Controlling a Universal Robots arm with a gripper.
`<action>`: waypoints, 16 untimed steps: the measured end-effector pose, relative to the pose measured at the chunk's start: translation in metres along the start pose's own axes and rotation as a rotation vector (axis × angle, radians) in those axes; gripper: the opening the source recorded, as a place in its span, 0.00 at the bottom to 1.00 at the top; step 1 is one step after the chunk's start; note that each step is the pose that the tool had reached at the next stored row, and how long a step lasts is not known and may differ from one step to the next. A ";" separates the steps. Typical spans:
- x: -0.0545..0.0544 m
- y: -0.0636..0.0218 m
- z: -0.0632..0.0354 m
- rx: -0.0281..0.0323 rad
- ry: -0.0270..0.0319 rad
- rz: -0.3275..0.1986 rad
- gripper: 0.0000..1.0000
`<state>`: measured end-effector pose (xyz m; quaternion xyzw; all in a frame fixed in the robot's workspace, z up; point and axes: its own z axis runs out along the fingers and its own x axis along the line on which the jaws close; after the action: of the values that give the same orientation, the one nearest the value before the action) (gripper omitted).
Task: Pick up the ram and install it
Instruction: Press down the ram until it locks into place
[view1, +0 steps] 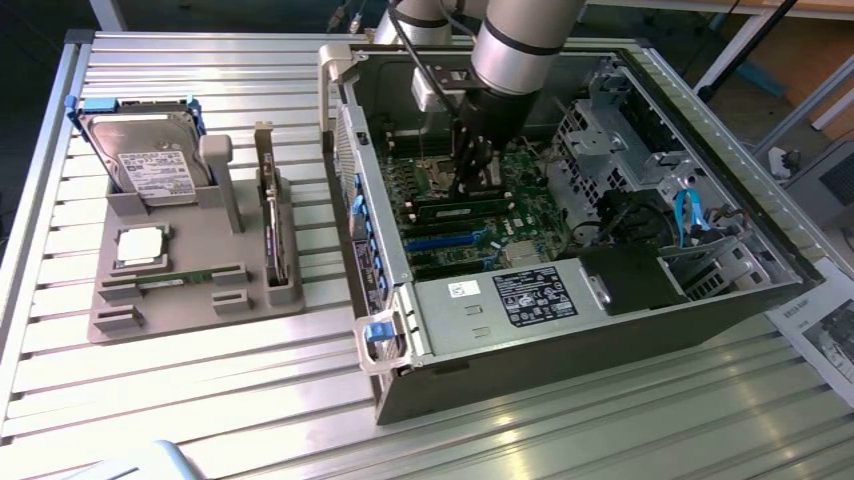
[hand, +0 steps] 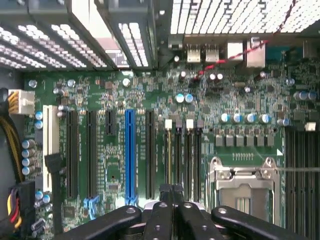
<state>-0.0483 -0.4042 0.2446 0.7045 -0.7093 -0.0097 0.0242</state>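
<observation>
My gripper (view1: 478, 186) reaches down inside the open computer case, over the green motherboard (view1: 523, 228). In the wrist view its black fingers (hand: 161, 215) are pressed together, and the gripper (hand: 172, 190) is shut with nothing showing between the tips. The tips sit right at the end of the narrow memory slots (hand: 183, 150). A long green stick, which looks like the ram (view1: 457, 206), stands in those slots just under the gripper. Whether the tips touch it I cannot tell. Another thin green strip (view1: 180, 277) lies in the rear one of the two front grooves of the grey holder (view1: 200, 310).
The holder at the exterior view's left carries a hard drive (view1: 150, 160), a square silver chip (view1: 142, 246) and a dark card on edge (view1: 271, 225). Inside the case are the processor socket (hand: 242, 187), a blue slot (hand: 130, 150), a drive cage (view1: 607, 130) and cables (view1: 687, 215).
</observation>
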 end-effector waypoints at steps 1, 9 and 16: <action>0.000 0.0025 0.0005 0.0000 0.0000 0.000 0.10; 0.000 0.0200 0.0019 0.0011 0.0001 0.000 0.10; 0.000 0.0357 0.0033 0.0019 0.0030 0.000 0.10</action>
<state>-0.0841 -0.4041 0.2430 0.7044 -0.7093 -0.0080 0.0246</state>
